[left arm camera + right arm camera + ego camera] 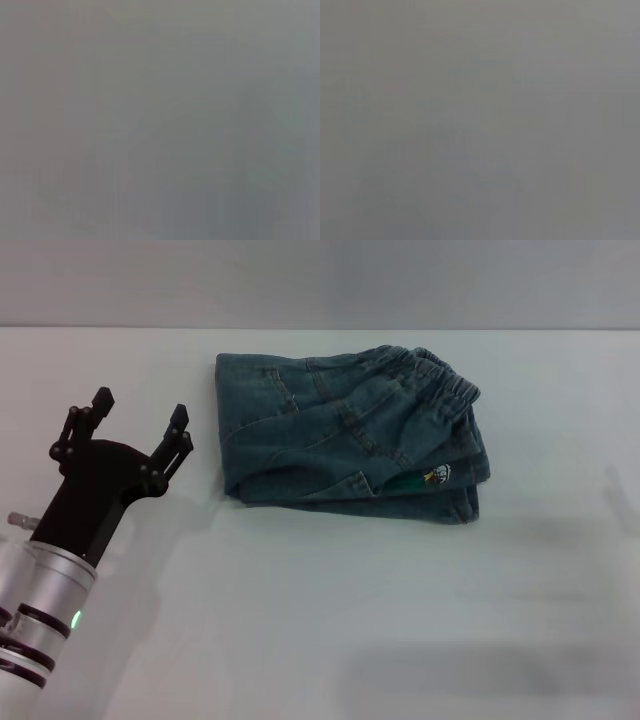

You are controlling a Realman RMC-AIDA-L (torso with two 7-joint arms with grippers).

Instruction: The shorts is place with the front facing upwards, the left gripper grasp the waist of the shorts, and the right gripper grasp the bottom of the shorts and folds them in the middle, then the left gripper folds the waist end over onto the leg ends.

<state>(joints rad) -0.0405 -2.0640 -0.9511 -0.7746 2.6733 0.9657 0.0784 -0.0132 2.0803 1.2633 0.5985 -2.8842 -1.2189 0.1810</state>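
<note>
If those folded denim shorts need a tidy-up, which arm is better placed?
Left, probably. The left gripper hovers open over the white table, just left of the folded blue denim shorts. The right gripper appears in no view, and both wrist views show only blank grey.

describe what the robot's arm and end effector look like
Only the left arm shows. It is a silver cylinder with black rings and a small green light near the wrist. Its left end effector is matte black: a blocky body that forks into two slim linkage fingers with visible pivot joints. No cables or markings are visible.
</note>
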